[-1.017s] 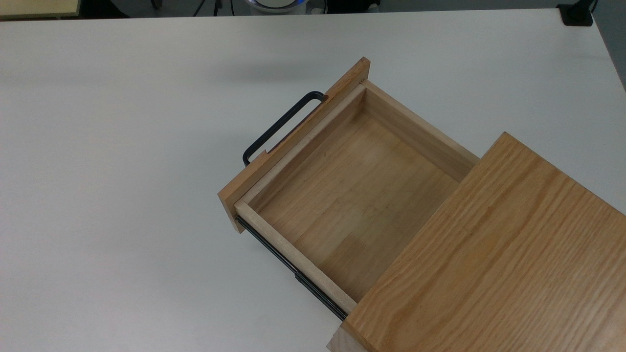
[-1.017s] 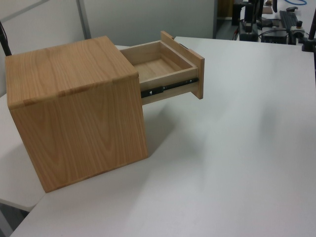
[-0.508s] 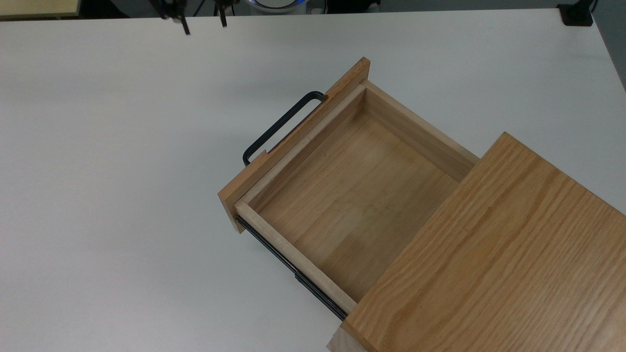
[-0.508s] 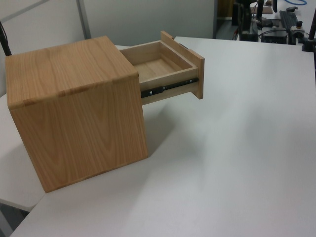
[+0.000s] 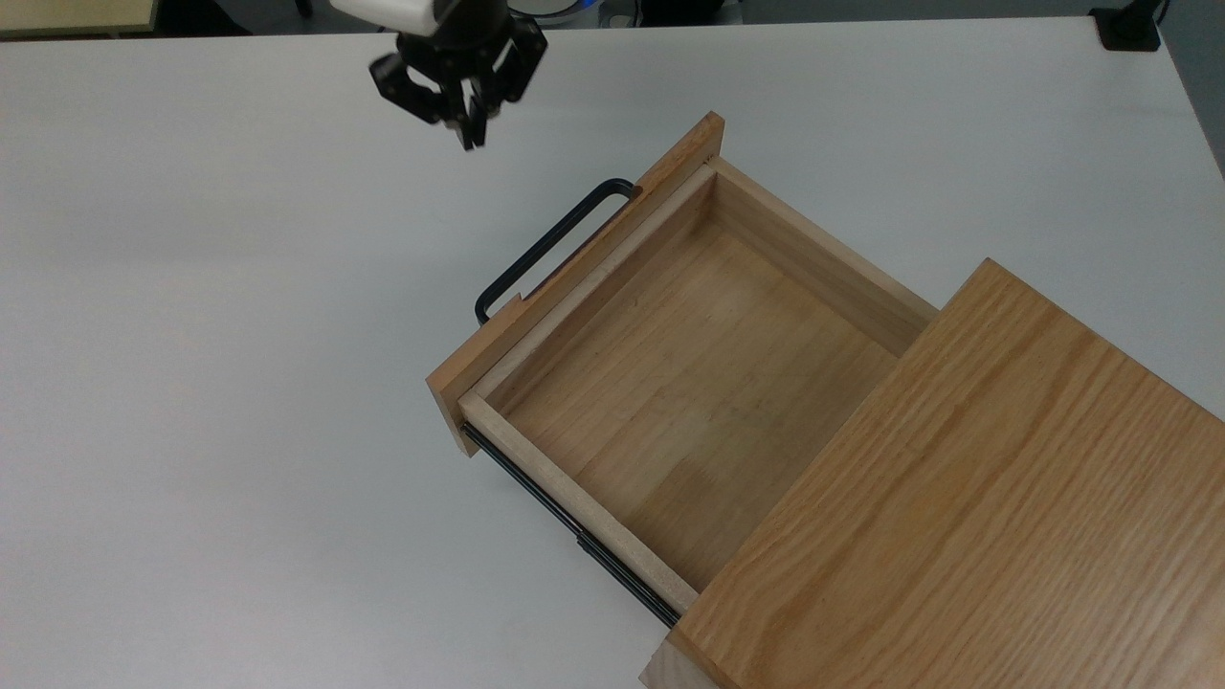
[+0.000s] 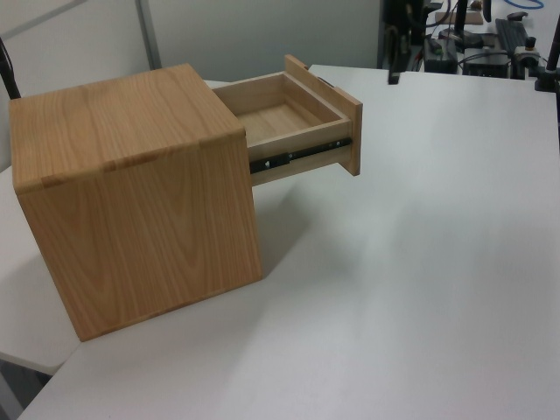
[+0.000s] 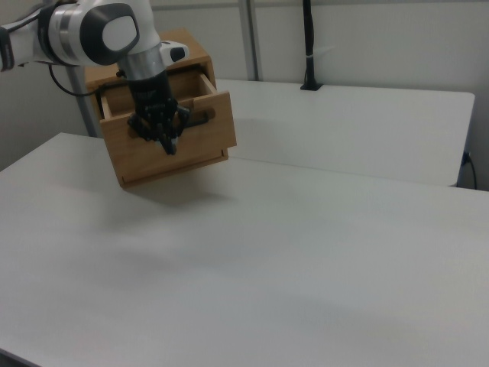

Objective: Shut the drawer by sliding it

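The drawer (image 5: 699, 383) stands pulled far out of the oak-topped cabinet (image 5: 967, 498), its inside bare. Its flat front panel (image 5: 574, 287) carries a thin black U-shaped handle (image 5: 550, 249), and a black rail (image 5: 574, 522) runs along its side. My gripper (image 5: 471, 134) hangs above the white table, up and to the top view's left of the handle, apart from it. Its fingers are shut with nothing between them. In the right view the gripper (image 7: 170, 145) shows in front of the drawer's front panel (image 7: 145, 164). The left view has the drawer (image 6: 297, 122) sticking out of the cabinet (image 6: 131, 192).
The white table (image 5: 239, 383) spreads wide around the cabinet. A black post (image 7: 308, 46) stands at the far edge in the right view. Dark equipment (image 6: 516, 35) sits beyond the table in the left view.
The gripper has come in from the top view's upper edge, down and to the right toward the handle, and its fingers have closed. The drawer has not moved.
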`<state>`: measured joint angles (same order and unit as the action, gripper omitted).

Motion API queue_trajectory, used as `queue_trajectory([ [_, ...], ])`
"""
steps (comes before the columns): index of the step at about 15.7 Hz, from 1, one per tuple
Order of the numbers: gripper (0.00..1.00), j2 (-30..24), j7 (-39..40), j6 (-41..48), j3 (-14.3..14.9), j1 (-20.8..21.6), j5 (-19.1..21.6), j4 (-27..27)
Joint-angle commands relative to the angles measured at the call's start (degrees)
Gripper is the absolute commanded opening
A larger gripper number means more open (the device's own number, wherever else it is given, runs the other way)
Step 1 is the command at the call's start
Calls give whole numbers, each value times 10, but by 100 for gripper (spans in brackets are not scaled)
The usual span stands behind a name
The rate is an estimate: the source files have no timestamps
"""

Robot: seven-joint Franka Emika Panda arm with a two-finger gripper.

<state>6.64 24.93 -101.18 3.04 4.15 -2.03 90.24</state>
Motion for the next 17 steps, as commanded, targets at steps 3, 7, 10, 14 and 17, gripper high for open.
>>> queue_trajectory([
  [3,0,96,12,-26,7,30,-2,-104],
  [7,0,131,7,-89,6,42,-3,-121],
  [10,0,154,-1,-97,3,45,0,-158],
  [14,0,160,-74,-142,0,63,3,-164],
  [17,0,181,-116,-171,-2,83,1,-177],
])
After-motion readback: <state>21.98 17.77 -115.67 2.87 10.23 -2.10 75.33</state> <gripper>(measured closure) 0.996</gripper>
